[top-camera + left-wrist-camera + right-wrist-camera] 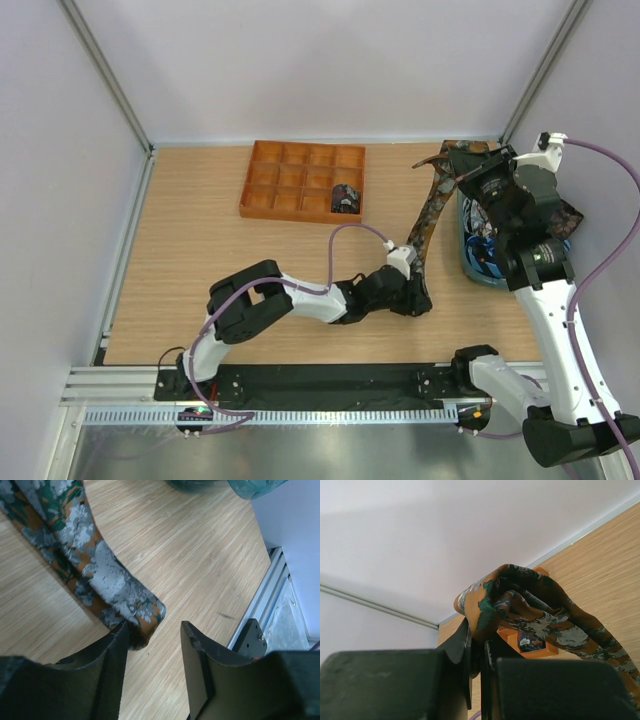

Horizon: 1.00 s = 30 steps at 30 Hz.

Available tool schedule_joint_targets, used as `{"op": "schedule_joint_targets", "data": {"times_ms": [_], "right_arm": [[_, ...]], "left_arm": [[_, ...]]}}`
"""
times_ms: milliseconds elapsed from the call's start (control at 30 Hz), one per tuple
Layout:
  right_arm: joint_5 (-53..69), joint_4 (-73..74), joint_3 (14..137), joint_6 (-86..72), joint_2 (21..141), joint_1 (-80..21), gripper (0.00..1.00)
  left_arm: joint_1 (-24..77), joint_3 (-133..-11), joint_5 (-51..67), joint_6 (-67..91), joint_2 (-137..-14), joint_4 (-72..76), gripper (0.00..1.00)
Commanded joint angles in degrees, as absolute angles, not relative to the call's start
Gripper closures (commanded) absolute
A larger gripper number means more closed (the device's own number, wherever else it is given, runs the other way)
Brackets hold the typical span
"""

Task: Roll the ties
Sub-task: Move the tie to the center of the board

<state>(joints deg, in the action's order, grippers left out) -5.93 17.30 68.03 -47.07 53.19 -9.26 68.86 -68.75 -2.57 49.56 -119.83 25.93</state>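
Right pincer [477, 647] hides part of the paisley tie [535, 612] it clamps.

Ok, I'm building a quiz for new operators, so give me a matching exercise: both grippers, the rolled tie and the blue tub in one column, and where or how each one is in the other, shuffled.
Things
1. left gripper
2. right gripper
3. rolled tie
4. blue tub

Place or state
A. in the near right corner compartment of the orange tray
B. open, at the low end of the paisley tie, on the table
C. at the table's right edge
D. shut on the paisley tie's raised end

Pairs: 1-B, 2-D, 3-A, 4-C.
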Motion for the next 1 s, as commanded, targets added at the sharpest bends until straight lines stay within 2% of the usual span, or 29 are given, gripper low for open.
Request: {"op": "schedule_joint_targets", "data": {"times_ms": [0, 133, 167, 233, 367, 600, 700, 833, 967], "right_arm": [[-7.4, 14.6, 70.3, -46.8, 53.2, -9.4, 0.99], [-8.1, 14.4, 70.3, -46.8, 53.3, -9.5, 0.99], [-8.2, 14.2, 70.3, -46.5, 53.4, -9.4, 0.99], [-8.6, 13.9, 70.6, -46.1, 53.8, -9.4, 0.99], [-11.4, 13.9, 71.5, -43.9, 55.5, -9.5, 0.99], [-16.3, 11.8, 69.7, -43.3, 62.7, -9.5, 0.99], [-17.0, 7.9, 66.5, -45.3, 64.4, -9.4, 0.99], [-18.3, 3.0, 64.3, -47.3, 68.5, -9.4, 0.99], [-18.5, 0.3, 64.5, -48.4, 73.0, -9.4, 0.99]], "left_arm": [[68.7, -72.3, -4.3, 49.7, -122.3, 27.3, 0.55], [68.6, -76.2, -3.9, 49.6, -125.0, 24.3, 0.77], [68.5, -75.9, -3.5, 49.5, -125.1, 24.9, 0.87], [68.6, -75.3, -3.3, 49.0, -124.3, 24.9, 1.00], [68.2, -68.8, -1.2, 47.1, -119.4, 24.9, 1.00], [67.8, -57.1, 11.9, 45.2, -108.6, 18.9, 1.00], [67.6, -54.1, 13.2, 42.7, -103.0, 12.8, 1.00], [66.4, -54.1, 12.6, 36.0, -97.1, -4.7, 1.00], [61.7, -52.9, 12.6, 30.6, -90.8, -14.0, 1.00]]}}
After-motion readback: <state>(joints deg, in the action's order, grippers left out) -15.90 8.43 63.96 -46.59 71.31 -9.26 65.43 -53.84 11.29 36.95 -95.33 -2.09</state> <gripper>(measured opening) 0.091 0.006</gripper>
